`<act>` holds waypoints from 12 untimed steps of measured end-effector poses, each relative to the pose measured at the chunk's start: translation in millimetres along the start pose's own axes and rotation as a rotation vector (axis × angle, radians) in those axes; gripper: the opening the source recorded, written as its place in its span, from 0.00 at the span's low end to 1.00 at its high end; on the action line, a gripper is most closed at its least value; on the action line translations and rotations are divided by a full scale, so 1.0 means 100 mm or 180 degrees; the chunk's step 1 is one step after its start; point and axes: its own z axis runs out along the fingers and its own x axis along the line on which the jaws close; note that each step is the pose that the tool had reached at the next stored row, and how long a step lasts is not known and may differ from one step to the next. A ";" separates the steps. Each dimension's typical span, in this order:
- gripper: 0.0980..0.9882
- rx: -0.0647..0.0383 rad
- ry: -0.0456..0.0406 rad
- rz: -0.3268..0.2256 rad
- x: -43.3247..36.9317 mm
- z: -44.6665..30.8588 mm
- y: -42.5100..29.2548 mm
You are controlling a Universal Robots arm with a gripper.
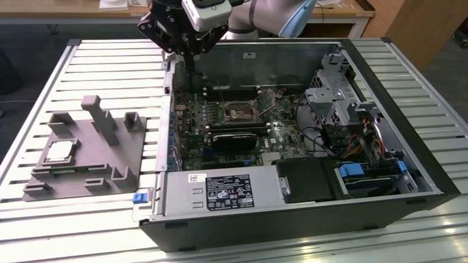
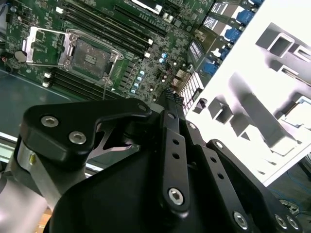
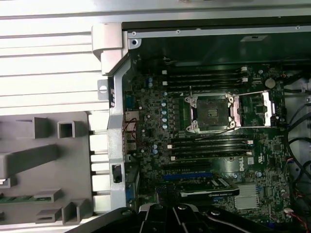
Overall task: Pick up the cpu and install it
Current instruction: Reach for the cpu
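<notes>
Black claw (image 1: pixel 188 66) pinched narrow, tips half lost against the open black PC case (image 1: pixel 292 222). Silver-grey square cpu (image 1: pixel 60 152) sits on a grey plastic fixture (image 1: pixel 102 161), slatted metal desk (image 1: pixel 109 71).

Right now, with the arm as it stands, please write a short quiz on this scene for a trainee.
1. True or false: the cpu sits in the socket.
2. The gripper is: A raised above the computer case; B gripping the cpu; C pressed into the socket.
3. What does the cpu rest on?
Key: 1 false; 2 A; 3 the grey fixture.
</notes>
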 end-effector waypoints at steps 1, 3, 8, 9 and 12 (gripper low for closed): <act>0.01 0.0000 0.0000 0.0000 0.005 0.000 -0.001; 0.01 0.0000 0.0000 0.0000 0.015 0.001 -0.001; 0.01 0.0000 0.0000 0.0000 0.044 0.001 -0.003; 0.01 0.0000 0.0000 0.0000 0.049 0.002 -0.004; 0.01 0.0000 0.0000 0.0000 0.066 0.002 -0.005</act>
